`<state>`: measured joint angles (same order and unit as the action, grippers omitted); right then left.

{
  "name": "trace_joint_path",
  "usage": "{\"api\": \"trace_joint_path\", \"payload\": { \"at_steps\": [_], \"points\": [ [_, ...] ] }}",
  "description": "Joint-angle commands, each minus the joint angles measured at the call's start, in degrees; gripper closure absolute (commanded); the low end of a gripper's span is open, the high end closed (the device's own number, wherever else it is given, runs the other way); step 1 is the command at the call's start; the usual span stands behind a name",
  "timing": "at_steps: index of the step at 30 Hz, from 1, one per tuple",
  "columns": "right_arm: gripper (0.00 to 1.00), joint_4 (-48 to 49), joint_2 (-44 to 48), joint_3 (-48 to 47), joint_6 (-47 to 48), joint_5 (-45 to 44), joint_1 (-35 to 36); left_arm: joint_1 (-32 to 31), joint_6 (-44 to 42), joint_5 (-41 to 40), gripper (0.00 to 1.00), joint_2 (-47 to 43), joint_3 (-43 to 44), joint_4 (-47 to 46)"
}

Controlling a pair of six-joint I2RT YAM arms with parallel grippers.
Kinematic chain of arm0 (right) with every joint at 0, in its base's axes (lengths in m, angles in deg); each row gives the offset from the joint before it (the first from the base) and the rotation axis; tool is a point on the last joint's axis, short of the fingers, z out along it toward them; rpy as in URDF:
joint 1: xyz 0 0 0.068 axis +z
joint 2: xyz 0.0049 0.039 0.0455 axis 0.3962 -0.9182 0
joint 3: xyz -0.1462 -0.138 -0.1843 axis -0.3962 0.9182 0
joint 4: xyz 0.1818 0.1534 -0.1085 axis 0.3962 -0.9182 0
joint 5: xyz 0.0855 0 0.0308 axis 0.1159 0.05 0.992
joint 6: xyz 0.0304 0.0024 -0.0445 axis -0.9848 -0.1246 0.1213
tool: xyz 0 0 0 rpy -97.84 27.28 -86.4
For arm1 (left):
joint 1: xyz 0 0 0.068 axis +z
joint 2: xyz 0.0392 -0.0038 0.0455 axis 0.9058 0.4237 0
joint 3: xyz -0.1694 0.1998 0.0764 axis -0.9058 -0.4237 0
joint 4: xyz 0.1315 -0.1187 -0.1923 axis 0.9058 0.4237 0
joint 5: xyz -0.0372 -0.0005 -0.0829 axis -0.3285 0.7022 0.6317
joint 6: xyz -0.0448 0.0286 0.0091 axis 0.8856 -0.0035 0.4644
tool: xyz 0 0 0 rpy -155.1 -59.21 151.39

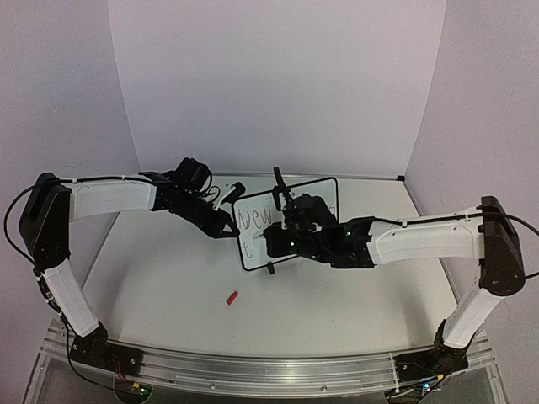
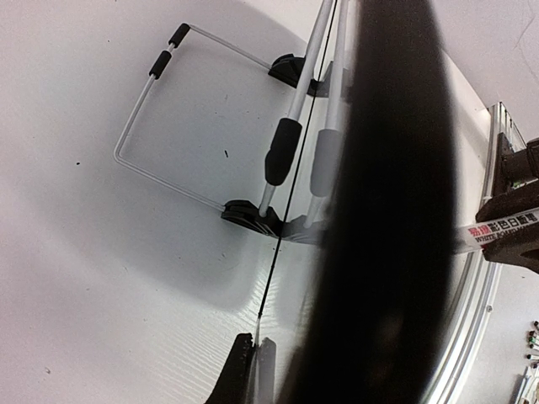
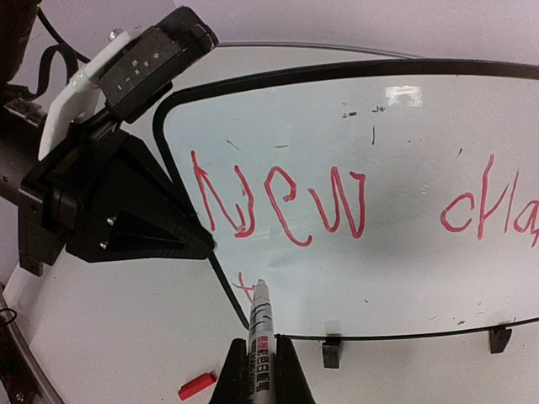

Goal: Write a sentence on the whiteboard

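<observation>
On my top view the whiteboard (image 1: 249,249) stands mid-table. The left gripper (image 1: 224,222) clamps its 9 o'clock edge. The right gripper (image 3: 259,370) is before the board's face, holding the marker (image 3: 260,316) with its tip toward the 7 o'clock corner, below the sentence (image 3: 282,202). A cap (image 1: 232,297) lies on the table (image 1: 168,286) at the board's 7 o'clock, nearer me. The wire stand (image 2: 143,109) sits behind the board.

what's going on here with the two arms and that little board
The robot is partway through writing on a small whiteboard propped upright on the table. The left gripper clamps the board's left edge to steady it. The right gripper holds a marker with its tip at the lower left of the board. The sentence is unfinished: red letters read "New cha..." on the top line, with one small mark begun below. A red cap lies on the table in front.
</observation>
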<state>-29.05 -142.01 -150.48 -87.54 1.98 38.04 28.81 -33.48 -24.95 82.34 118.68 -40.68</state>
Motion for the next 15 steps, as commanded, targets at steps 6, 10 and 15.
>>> {"api": "trace_joint_path", "payload": {
  "at_steps": [6,10,15],
  "points": [
    [1.0,0.2,-2.8,-2.3,1.2,-1.0,-0.2,-0.8,-0.7,-0.6,1.0,-1.5,2.4,1.8],
    [1.0,0.2,-3.6,-2.7,1.3,-0.7,-0.2,-0.8,-0.7,-0.6,1.0,-1.4,2.4,1.8],
    [1.0,0.2,-4.4,-3.3,1.2,-1.3,-0.2,-0.9,-0.9,-0.6,1.0,-1.4,2.4,1.8]
  ]
}}
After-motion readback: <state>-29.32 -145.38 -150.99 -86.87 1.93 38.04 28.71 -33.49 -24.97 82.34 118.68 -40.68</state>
